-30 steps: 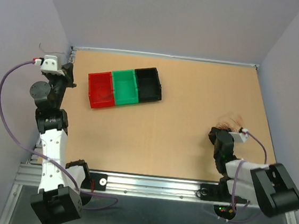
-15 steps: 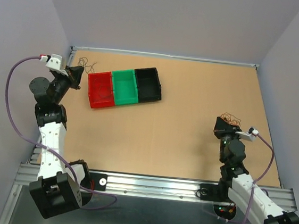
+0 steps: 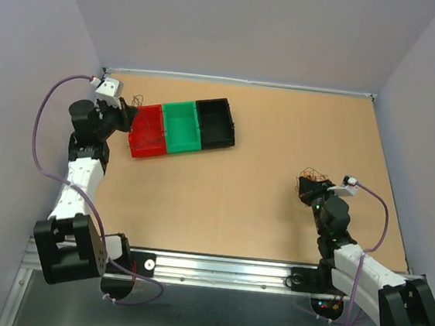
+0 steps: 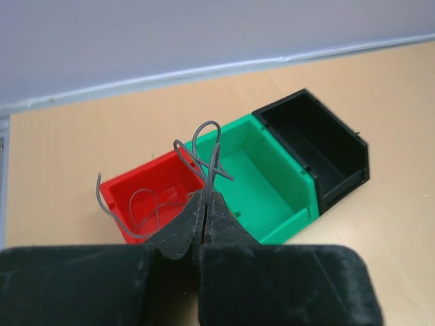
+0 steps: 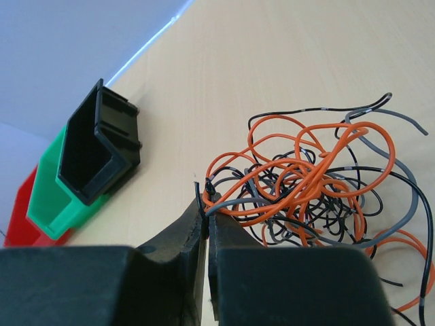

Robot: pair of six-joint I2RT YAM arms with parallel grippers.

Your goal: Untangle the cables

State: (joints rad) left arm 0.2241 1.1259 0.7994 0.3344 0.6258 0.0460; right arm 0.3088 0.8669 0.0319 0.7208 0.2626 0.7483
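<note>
Since the earlier frame the left arm has swung in from the left wall toward the bins, and the right arm has pulled its wrist inward and a little toward the table's centre.

Left gripper (image 4: 205,197): jaws together, clamped on a single grey cable (image 4: 206,144). The cable's loops stick out ahead of the fingertips, along the gripper's axis, pointing at the bin row. From above, the gripper sits just at the left edge of the red bin (image 3: 147,152). The green bin (image 3: 182,148) and black bin (image 3: 216,142) follow to the right, all three touching in a row.

In the left wrist view a second grey loop shows low over the red bin. We can't tell if it is the trailing end of the held cable or a strand already in the bin.

Right gripper (image 5: 206,204): jaws together, and we judge it pinched on strands at the near edge of the tangle (image 5: 306,183). That bundle of orange, black and grey wire spreads ahead and to the right of the fingertips, lifted off the table (image 3: 267,137), well apart from the bins.

Key relation: the red bin is ahead and slightly right of the left gripper, so the left arm is much the nearer one. We think the next step is to carry the grey cable fully over the bin wall before releasing. Risk: springy loops may hang over the rim.
</note>
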